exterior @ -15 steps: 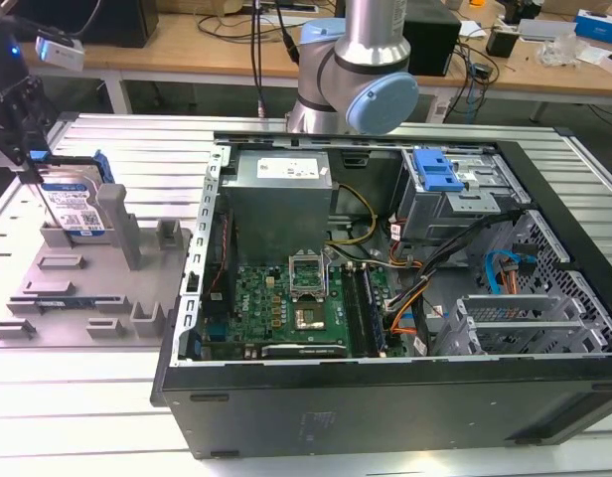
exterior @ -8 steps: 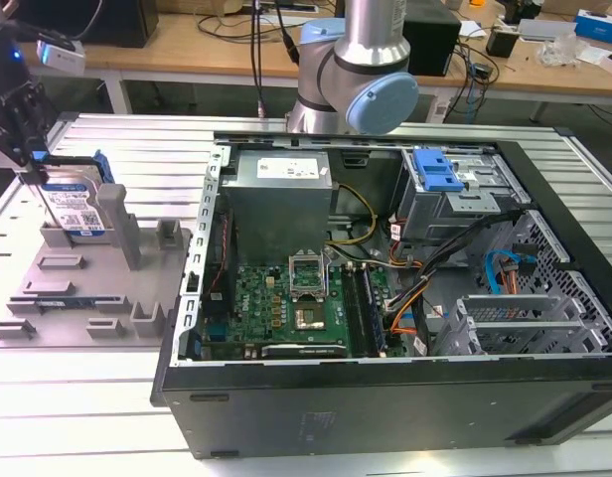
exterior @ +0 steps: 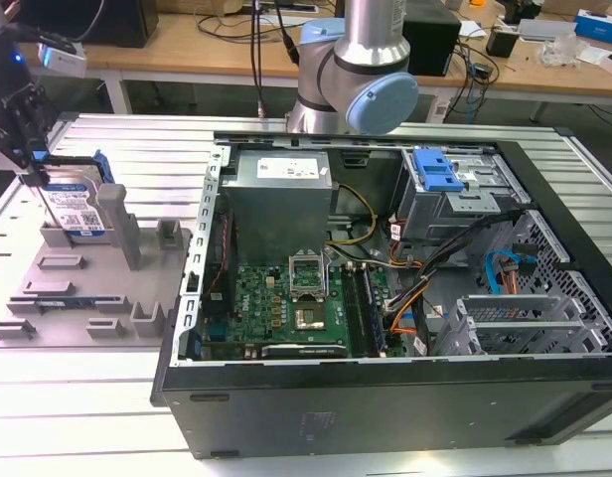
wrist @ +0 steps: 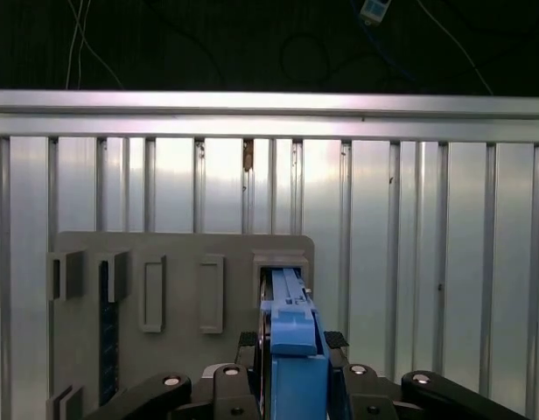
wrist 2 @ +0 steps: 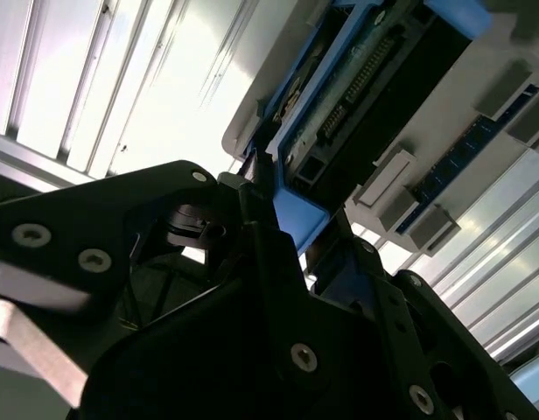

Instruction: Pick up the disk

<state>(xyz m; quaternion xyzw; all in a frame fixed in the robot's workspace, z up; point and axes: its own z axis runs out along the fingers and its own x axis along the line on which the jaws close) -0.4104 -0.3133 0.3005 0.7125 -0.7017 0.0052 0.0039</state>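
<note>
We see the pincer clamped across the disk, pads on both faces. The disk stands on edge in the grey fixture plate on the worktop, probably so its top edge stays grabbable.

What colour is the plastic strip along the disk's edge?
Blue. The disk shows it best in the first wrist view.

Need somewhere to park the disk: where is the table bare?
Bare table between the plate and the exterior view's bottom edge, and between plate and arm base. Crowded: the plate's pegs, around the disk at the pincer, inside the case.
</note>
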